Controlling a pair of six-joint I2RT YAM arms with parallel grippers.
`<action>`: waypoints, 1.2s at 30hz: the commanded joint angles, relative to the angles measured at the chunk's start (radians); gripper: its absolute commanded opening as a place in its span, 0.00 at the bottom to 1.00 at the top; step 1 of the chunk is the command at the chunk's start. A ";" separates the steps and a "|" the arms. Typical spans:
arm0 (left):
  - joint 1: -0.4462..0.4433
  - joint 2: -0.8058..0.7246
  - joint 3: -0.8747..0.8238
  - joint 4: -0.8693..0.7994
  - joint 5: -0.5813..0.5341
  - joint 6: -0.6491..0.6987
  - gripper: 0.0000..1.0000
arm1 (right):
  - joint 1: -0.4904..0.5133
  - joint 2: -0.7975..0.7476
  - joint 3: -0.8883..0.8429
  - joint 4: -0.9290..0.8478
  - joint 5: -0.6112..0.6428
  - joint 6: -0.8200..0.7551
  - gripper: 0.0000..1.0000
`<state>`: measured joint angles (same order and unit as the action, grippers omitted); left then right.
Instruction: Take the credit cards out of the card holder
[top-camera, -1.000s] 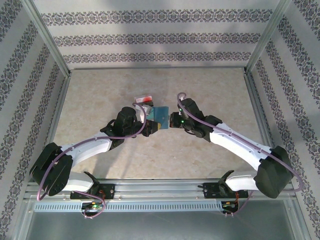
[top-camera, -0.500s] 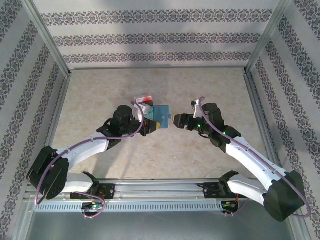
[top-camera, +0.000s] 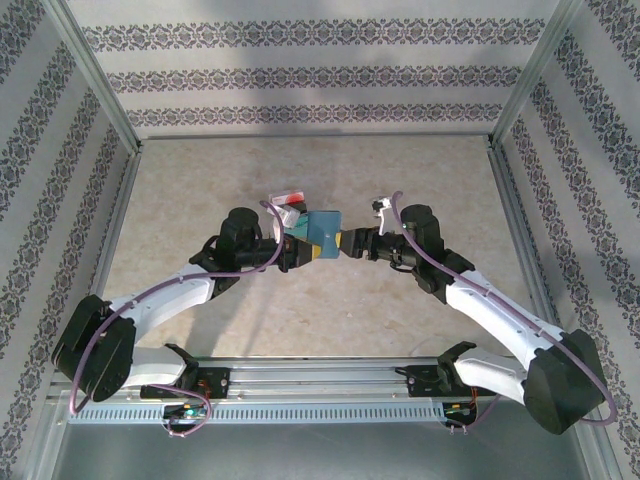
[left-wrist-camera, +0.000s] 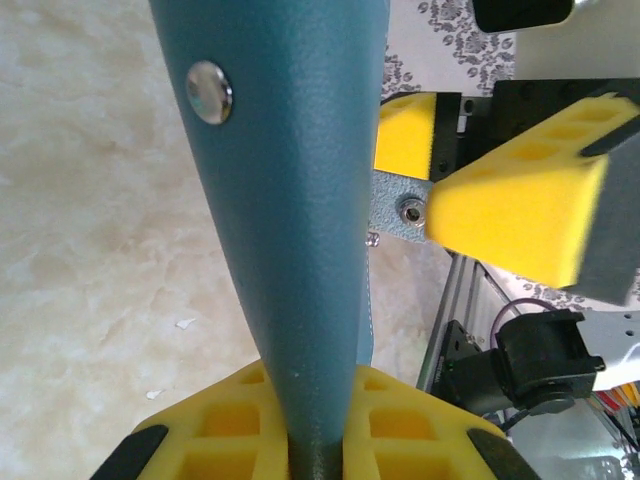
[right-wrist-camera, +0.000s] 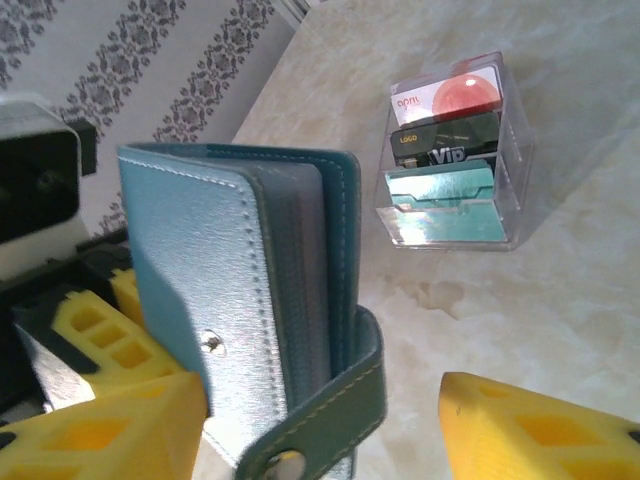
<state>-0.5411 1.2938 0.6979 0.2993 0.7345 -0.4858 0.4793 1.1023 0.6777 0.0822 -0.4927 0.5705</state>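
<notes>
Above the table (top-camera: 180, 200), near its middle, the card holder (top-camera: 322, 233) hangs pinched in the left gripper (top-camera: 297, 250), its closure tab (right-wrist-camera: 300, 440) now off its stud (right-wrist-camera: 213, 343). The right gripper (top-camera: 350, 243) has let go, backed away and returned, pads (right-wrist-camera: 110, 420) spread around the loose tab; opening the flap likely follows.

In the right wrist view, the black credit card (right-wrist-camera: 445, 143) standing in the clear stand (right-wrist-camera: 519, 160) bears a small pale "LOGO" and a larger "VIP" beside it. The whitish credit card (right-wrist-camera: 440, 96) behind carries one short red word, perhaps "oprl", too small to be sure
</notes>
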 joint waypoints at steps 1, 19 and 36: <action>0.013 -0.043 0.001 0.077 0.045 -0.002 0.00 | -0.024 -0.016 -0.025 0.050 -0.009 -0.002 0.55; 0.020 -0.024 -0.024 0.250 0.147 -0.098 0.00 | -0.047 -0.055 -0.108 0.307 -0.237 0.074 0.47; 0.021 0.065 -0.012 0.388 0.208 -0.222 0.00 | -0.042 0.001 -0.108 0.480 -0.346 0.145 0.02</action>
<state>-0.5072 1.3373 0.6697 0.5930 0.9123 -0.6777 0.4137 1.1099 0.5652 0.4721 -0.7303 0.7158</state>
